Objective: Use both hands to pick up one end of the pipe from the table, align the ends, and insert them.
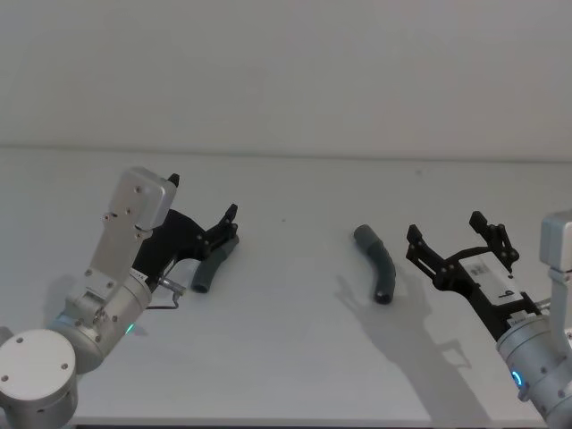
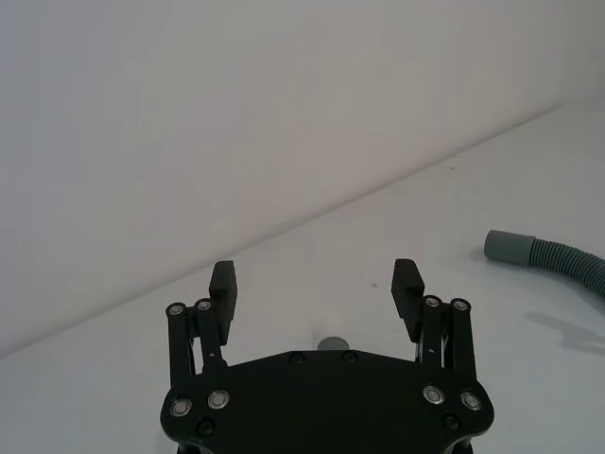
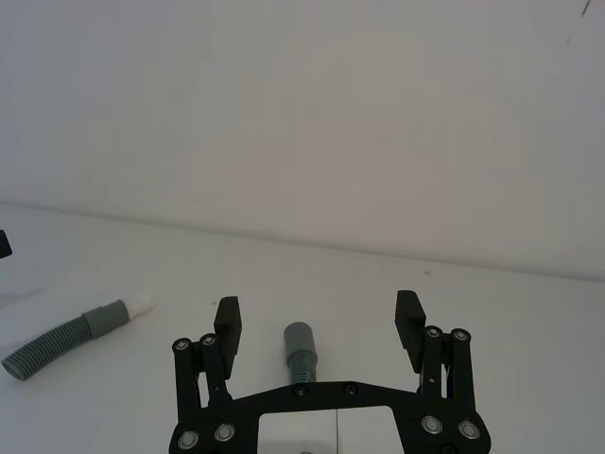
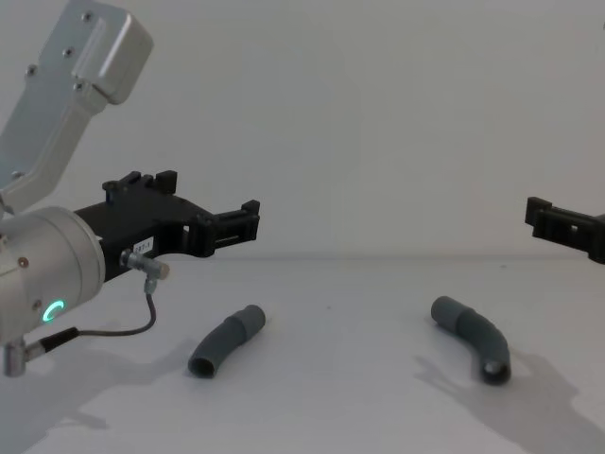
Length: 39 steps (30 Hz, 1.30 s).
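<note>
L gripper hangs above L pipe piece, jaws apart; R gripper, likewise spread, near R pipe piece. 2 pieces on table. Risk: off-centre pinch rolls curved hose, ends misalign.

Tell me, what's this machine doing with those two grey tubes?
A two-armed robot is set to join two pipe pieces lying apart on the table. The left gripper hovers over the left piece, and the right gripper hangs beside the right piece. Both have their jaws open; nothing is picked up yet.
</note>
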### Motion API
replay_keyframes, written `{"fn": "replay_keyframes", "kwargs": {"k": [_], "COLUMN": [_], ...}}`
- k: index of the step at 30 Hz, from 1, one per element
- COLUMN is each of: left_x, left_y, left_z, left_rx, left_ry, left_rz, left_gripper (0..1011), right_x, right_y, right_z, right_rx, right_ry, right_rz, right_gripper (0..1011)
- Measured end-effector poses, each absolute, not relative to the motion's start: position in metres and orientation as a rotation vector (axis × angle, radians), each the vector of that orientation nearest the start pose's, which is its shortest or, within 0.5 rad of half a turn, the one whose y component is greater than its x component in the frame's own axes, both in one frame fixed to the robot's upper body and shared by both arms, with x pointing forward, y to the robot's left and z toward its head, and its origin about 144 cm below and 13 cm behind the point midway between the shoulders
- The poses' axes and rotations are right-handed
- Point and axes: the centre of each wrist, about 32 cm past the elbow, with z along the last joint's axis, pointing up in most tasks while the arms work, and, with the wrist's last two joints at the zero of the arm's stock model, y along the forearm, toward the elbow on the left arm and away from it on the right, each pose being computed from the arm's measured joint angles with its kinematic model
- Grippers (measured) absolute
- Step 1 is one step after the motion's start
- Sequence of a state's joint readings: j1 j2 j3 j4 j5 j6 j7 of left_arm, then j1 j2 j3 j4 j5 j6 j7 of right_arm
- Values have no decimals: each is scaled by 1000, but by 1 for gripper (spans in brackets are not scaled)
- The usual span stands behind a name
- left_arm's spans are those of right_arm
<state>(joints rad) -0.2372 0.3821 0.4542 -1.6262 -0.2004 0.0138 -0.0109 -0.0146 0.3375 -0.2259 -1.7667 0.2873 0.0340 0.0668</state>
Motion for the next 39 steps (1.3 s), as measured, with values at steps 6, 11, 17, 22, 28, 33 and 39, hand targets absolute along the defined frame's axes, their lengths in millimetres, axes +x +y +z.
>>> {"fn": "replay_keyframes", "kwargs": {"k": [6, 11, 17, 22, 28, 33, 39], "left_x": [492, 492, 492, 492, 492, 492, 493], "left_y": [198, 198, 198, 198, 198, 198, 198], "left_z": [1204, 1204, 1204, 1204, 1204, 1204, 1205], "left_rx": [61, 61, 61, 61, 61, 61, 67], "left_ry": [-268, -268, -268, -268, -268, -268, -261], "left_rz": [1124, 1124, 1124, 1124, 1124, 1124, 1121], "left_gripper": [1001, 1001, 1001, 1000, 1000, 1000, 1001], "right_x": [443, 443, 443, 443, 443, 443, 443], "right_y": [-237, -237, -237, -237, -237, -237, -237], "right_z": [1189, 1189, 1189, 1189, 1189, 1189, 1189], "right_rx": [26, 26, 26, 26, 26, 26, 26], "right_ry": [-75, -75, -75, -75, -75, -75, -75], "right_rz": [-1229, -1229, -1229, -1229, -1229, -1229, -1229], "right_gripper": [1001, 1002, 1002, 1001, 1001, 1001, 1001]}}
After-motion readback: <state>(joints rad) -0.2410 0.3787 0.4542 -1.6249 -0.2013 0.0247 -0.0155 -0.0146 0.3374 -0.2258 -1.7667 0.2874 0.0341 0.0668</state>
